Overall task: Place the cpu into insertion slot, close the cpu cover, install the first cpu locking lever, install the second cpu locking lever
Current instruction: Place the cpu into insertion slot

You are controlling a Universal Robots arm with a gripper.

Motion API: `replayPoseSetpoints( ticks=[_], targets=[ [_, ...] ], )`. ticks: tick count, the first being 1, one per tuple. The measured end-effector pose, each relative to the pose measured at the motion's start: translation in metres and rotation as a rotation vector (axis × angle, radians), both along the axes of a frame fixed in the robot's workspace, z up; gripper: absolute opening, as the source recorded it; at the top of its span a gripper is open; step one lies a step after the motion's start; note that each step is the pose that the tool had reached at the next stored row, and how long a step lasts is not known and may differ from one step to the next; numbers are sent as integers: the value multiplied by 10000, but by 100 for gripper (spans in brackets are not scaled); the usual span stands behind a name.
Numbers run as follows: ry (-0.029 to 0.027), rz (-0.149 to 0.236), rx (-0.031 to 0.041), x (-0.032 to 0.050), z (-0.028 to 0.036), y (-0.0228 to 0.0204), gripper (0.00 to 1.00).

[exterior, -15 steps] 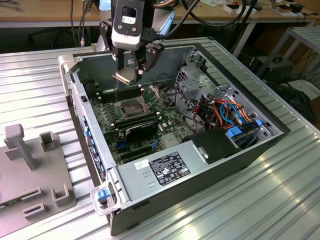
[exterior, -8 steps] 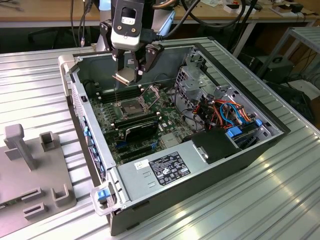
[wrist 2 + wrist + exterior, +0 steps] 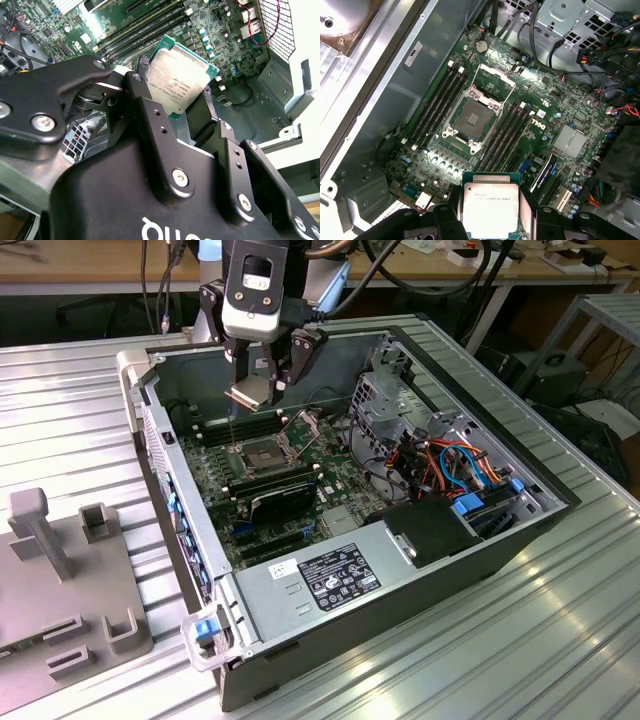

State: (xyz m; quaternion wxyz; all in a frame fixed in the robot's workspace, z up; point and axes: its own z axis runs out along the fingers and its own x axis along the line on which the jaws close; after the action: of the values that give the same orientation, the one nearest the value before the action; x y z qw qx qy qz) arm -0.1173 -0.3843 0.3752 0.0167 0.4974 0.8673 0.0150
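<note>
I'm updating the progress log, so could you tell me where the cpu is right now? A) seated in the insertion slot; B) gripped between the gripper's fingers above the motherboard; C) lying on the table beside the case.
B: the cpu is clamped in the gripper, while the insertion slot lies bare with the cpu cover raised.

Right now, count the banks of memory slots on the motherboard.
2: one bank on one side of the insertion slot, the other bank on its opposite side. The cpu may hide more.

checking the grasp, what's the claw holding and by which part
The flat square silver-topped cpu, clamped at two opposite edges by the claw.
</note>
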Motion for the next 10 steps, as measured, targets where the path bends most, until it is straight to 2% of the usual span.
replayPoseSetpoints(
  ticks=[7, 10],
  targets=[
    [0, -66, 0, 0, -2, 0, 55],
    [0, -470, 1, 0, -9, 0, 55]
  ],
)
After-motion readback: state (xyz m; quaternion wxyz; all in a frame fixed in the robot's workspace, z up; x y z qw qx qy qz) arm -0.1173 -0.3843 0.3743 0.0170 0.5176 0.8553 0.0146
